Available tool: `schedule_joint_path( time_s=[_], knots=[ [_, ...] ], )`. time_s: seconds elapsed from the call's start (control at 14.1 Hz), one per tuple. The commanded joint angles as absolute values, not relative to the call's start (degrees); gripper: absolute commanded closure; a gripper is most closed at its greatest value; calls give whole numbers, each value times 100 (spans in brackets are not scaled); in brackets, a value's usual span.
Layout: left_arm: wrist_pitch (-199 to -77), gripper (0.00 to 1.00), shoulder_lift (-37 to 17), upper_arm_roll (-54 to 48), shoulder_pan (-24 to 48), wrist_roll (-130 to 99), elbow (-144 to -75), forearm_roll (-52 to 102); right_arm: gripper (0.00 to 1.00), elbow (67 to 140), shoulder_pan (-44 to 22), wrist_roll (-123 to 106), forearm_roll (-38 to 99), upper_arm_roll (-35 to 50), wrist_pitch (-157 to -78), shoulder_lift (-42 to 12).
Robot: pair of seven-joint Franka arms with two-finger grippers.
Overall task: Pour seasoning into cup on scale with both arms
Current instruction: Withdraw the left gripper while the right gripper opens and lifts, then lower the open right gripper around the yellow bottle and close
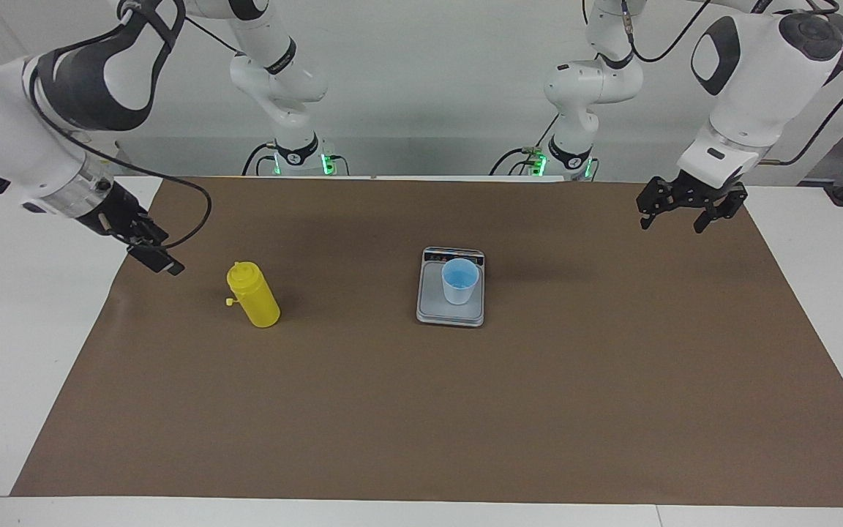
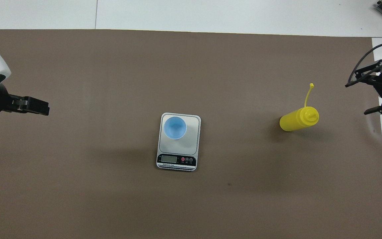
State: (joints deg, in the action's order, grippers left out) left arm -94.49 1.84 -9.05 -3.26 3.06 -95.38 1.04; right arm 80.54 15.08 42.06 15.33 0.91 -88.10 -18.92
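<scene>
No writing reads; both sets of fingers, left gripper (image 1: 670, 212) and right gripper (image 2: 368, 98), spread, empty.

2 white jointed arms with dark grey joint shells, round dark caps and silver wrist rings. Black cables loop along each. Green lights glow at both bases. Each ends in a black 2-finger gripper: left gripper (image 1: 669, 207), right gripper (image 1: 151, 251).
</scene>
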Motion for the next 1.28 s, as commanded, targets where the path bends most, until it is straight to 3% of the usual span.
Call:
schedule_joint_path(
  time_s=[0.0, 0.43, 0.71, 0.93, 1.21],
  knots=[
    [-8895, 0, 62, -958, -387, 360, -8904, 158, 0, 7646, 1731, 4430, 2046, 123, -8604, -2486],
    [-8859, 0, 62, -958, -378, 369, -8903, 88, 0, 7804, 2004, 4746, 2742, 123, -8692, -3216],
    [-8859, 0, 62, -958, -378, 360, -8903, 88, 0, 8646, 1977, 4764, 3039, 132, -8999, -3130],
    [-8798, 0, 79, -967, -387, 360, -8938, 44, 0, 9639, 1942, 4764, 3469, 132, -9412, -2761],
    [-8798, 0, 114, -976, -378, 360, -8991, -9, 0, 10211, 1898, 4756, 4024, 141, -9142, -2497]
  ],
)
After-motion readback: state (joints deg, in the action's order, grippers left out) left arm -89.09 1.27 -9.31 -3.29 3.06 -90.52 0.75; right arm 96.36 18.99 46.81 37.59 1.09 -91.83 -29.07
